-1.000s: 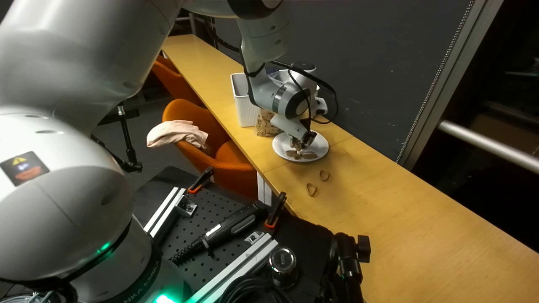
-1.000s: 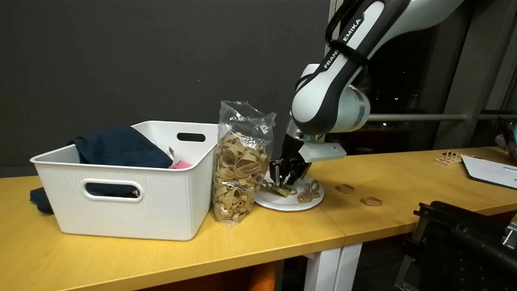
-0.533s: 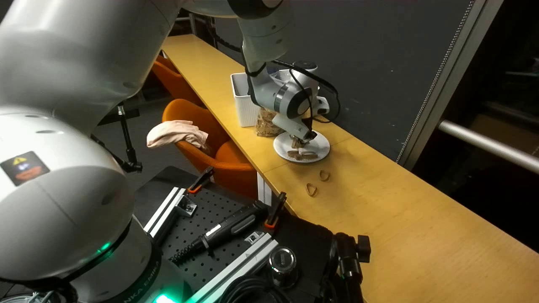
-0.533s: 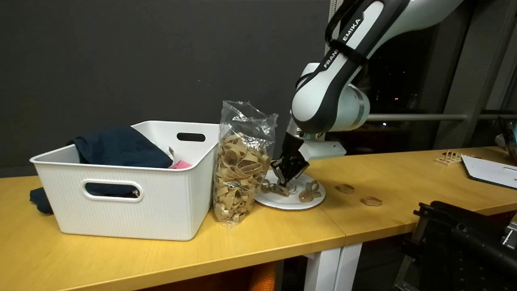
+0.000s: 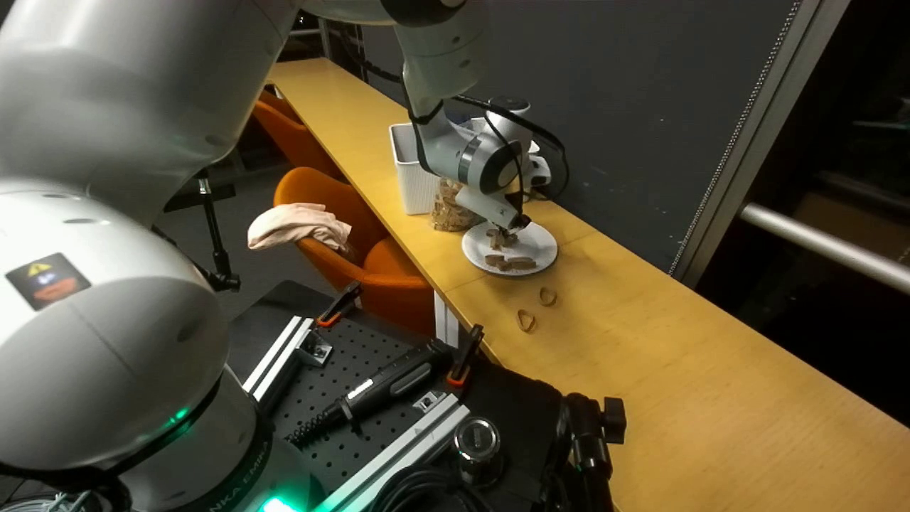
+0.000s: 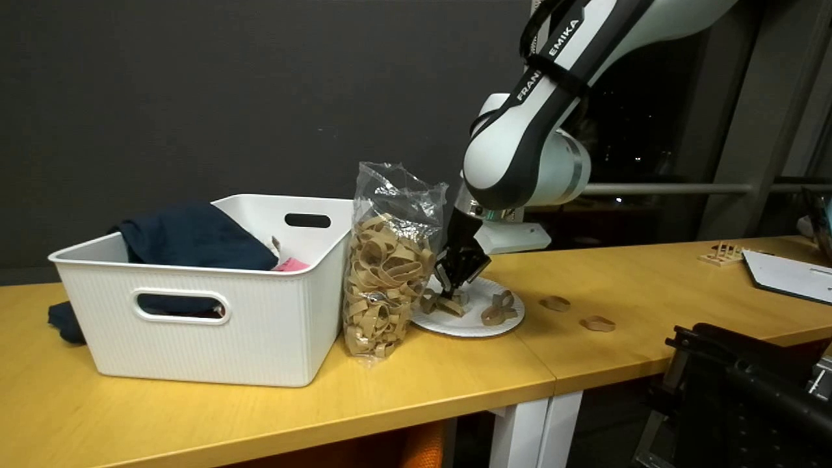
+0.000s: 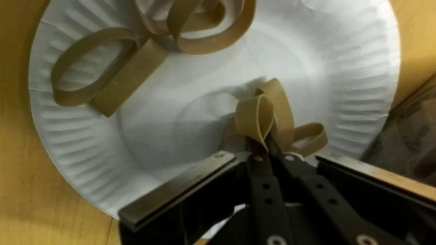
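in an exterior view the white-and-black robot arm (image 6: 507,169) slants down from the upper right and bends near its end, its black two-fingered gripper (image 7: 264,146) tilted tip-down over the round white ribbed paper plate (image 7: 163,136), pinching a looped flat tan rubber band (image 7: 250,117) near other tan bands (image 7: 129,78).

Arm (image 6: 504,159) in a downward bend, tilted claw (image 7: 266,149) with fingers (image 7: 267,194) tight together.
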